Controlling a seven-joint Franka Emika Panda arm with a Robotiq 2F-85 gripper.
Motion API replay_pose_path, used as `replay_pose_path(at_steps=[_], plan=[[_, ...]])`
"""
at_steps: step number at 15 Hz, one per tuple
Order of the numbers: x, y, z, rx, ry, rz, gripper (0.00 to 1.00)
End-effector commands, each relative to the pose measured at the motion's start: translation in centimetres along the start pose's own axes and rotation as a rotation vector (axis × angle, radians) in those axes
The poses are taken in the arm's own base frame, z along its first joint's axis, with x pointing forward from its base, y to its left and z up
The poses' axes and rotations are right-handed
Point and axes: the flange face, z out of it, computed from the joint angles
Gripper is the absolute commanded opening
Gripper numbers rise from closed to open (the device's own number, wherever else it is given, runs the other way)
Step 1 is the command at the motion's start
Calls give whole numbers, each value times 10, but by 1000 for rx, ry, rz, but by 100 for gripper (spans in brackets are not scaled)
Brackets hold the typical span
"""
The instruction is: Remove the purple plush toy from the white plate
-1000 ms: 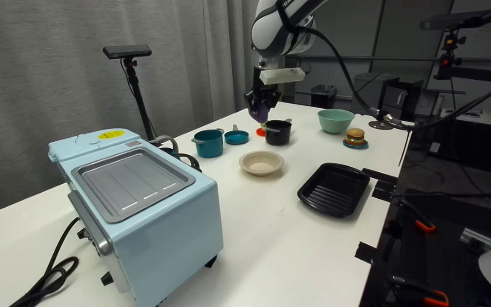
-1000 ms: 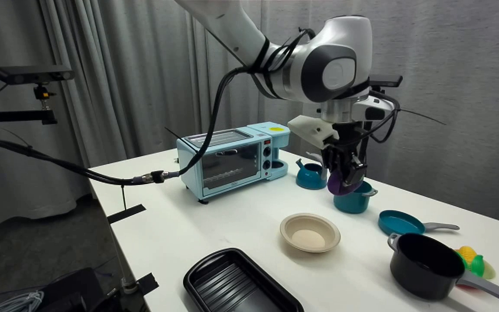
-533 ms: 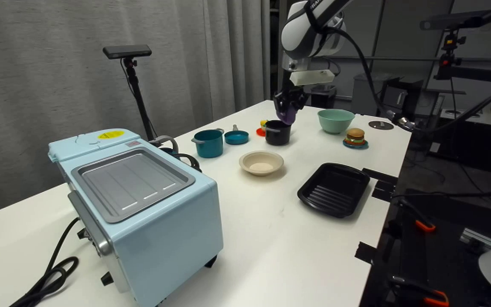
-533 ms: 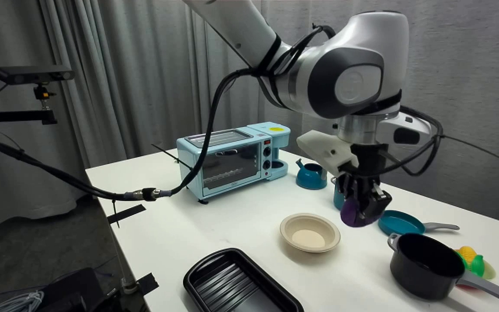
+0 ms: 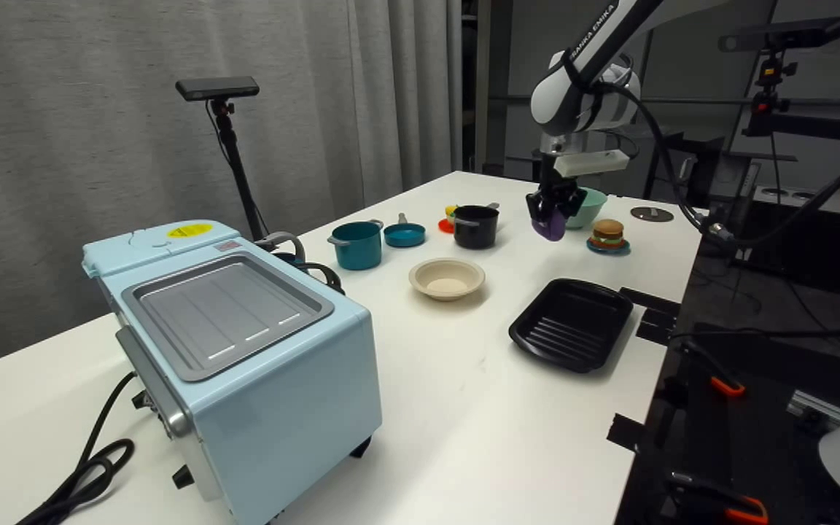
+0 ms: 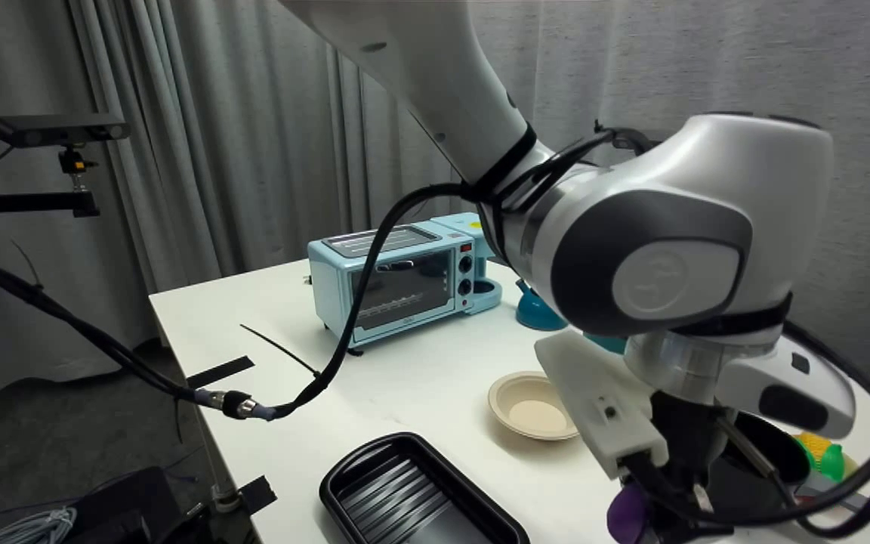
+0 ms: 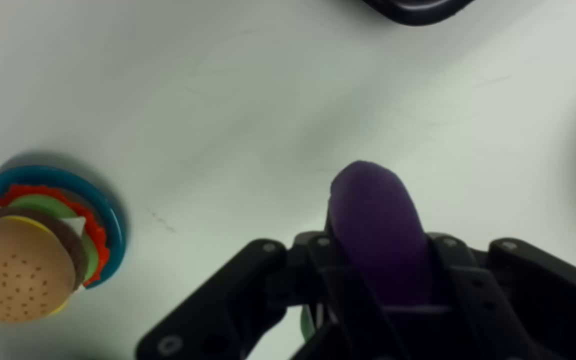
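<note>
The purple plush toy (image 7: 375,215) is a smooth, dark purple lump clasped between my fingers in the wrist view. My gripper (image 7: 382,245) is shut on it, with one finger on each side and the toy's rounded end sticking out past them. In an exterior view the gripper (image 5: 557,204) holds the toy (image 5: 551,224) above the table, in front of the mint bowl. The toy (image 6: 627,515) shows at the bottom edge of an exterior view, partly behind the gripper. The white plate (image 5: 448,283), a cream shallow dish, stands empty on the table. The arm partly covers it (image 6: 533,415).
A black ribbed tray (image 5: 573,328) stands near the table edge. A toy burger (image 5: 607,232) on a teal plate and a mint bowl (image 5: 589,208) are close to the gripper. A black pot (image 5: 475,227), teal pot (image 5: 359,246), teal pan (image 5: 405,234) and blue toaster oven (image 5: 303,364) also stand there.
The arm has carried the held toy toward the burger and mint bowl, and lower. The plate has not moved.
</note>
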Motion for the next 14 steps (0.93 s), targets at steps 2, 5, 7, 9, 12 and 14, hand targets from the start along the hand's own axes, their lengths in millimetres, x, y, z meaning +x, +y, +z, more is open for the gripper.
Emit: replay_pose_path(at_steps=[2,5,7,9,12,14], plan=[[-9,32,42,-9,-48,46,6],[-11,38,67,-20,-79,68,6],[-12,35,80,-24,-94,82,6],[-14,30,84,-17,-103,98,49],[-15,27,72,4,-95,119,71],[-16,26,63,17,-87,129,85]])
